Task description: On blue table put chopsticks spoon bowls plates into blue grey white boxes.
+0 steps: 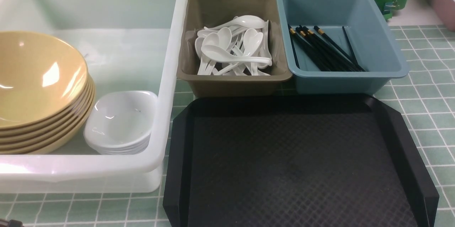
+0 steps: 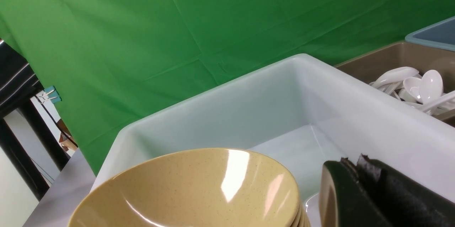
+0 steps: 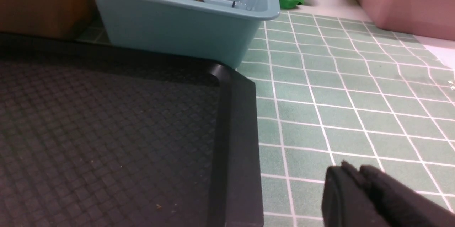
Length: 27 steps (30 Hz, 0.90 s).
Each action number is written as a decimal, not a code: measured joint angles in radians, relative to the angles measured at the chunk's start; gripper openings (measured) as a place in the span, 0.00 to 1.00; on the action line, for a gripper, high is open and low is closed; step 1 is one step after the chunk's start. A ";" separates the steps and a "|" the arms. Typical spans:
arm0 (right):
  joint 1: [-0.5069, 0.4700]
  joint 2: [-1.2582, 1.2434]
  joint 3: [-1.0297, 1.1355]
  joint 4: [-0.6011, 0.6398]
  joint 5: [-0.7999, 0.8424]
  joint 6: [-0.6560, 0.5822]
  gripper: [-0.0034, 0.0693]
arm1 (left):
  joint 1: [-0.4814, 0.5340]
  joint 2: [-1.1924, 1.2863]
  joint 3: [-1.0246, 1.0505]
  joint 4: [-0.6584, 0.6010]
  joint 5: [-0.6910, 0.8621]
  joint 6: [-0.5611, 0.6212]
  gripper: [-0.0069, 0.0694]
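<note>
A stack of tan bowls (image 1: 35, 77) lies in the big white box (image 1: 170, 77), with a stack of white plates (image 1: 121, 120) beside it. The grey box (image 1: 227, 85) holds several white spoons (image 1: 231, 49). Black chopsticks (image 1: 323, 49) lie in the blue box (image 1: 384, 53). Just the tip of my left gripper shows in the front view. In the left wrist view my left gripper (image 2: 355, 163) is shut and empty, hanging over the white box (image 2: 249, 113) next to the bowls (image 2: 192, 191). My right gripper (image 3: 352, 168) is shut and empty above the blue table (image 3: 337, 95), right of the tray.
A flat black tray (image 1: 284, 166) lies bare in front of the grey and blue boxes. A pink bin (image 3: 401, 6) stands at the far right off the tiles. Green cloth (image 2: 177, 24) hangs behind the boxes.
</note>
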 joint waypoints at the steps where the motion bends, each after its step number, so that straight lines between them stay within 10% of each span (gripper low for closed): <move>1: 0.000 0.000 0.000 0.000 0.000 0.000 0.17 | 0.000 0.000 0.000 0.000 0.000 0.000 0.10; 17: 0.001 -0.001 0.000 0.000 0.000 -0.004 0.19 | 0.018 -0.061 0.069 -0.016 -0.023 0.000 0.10; 27: -0.001 -0.001 0.000 0.002 0.000 -0.004 0.20 | 0.281 -0.107 0.197 -0.647 0.034 0.241 0.10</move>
